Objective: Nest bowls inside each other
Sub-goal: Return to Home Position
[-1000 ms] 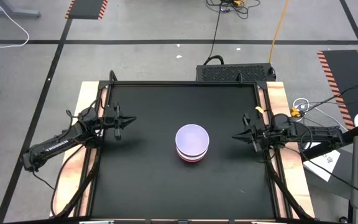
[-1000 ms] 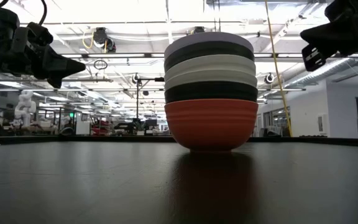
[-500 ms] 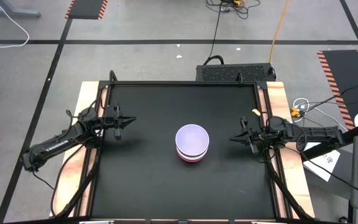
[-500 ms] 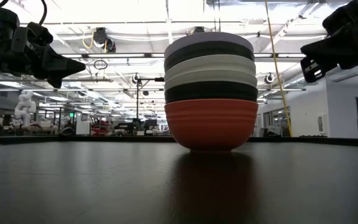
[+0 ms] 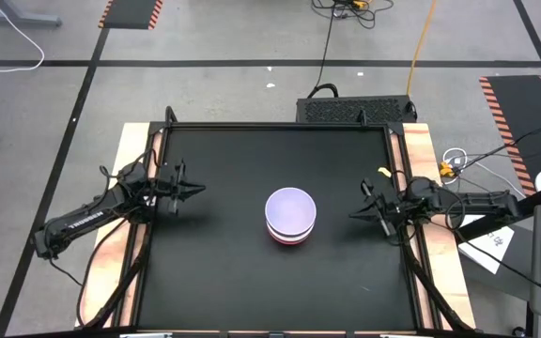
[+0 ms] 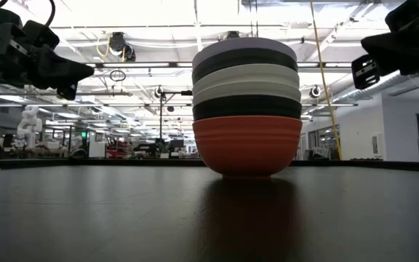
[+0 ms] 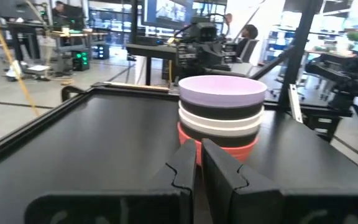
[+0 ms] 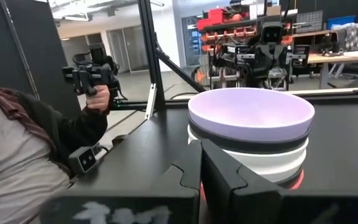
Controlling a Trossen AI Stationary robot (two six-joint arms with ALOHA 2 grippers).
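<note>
The bowls (image 5: 290, 216) stand nested in one stack near the middle of the black table. The red bowl (image 6: 246, 145) sits at the bottom on its base. Above it come a black, two white and another black bowl, with the lavender bowl (image 7: 222, 92) on top. My left gripper (image 5: 198, 188) hovers to the stack's left, shut and pointing level at it (image 7: 197, 146). My right gripper (image 5: 352, 215) hovers to the stack's right, also shut and facing the stack (image 8: 201, 149). Both are raised above the table (image 6: 86, 71) (image 6: 358, 73) and apart from the bowls.
A raised black rim (image 5: 280, 126) frames the table, with wooden strips (image 5: 421, 150) along its left and right sides. Bare black surface lies all round the stack. Beyond the table's edge, a person (image 8: 17, 143) holds up a hand-held device (image 8: 92, 74).
My left gripper has turned slightly, its tip swinging a little toward the near edge. My right gripper has shifted slightly toward the near edge. The stack has stayed still.
</note>
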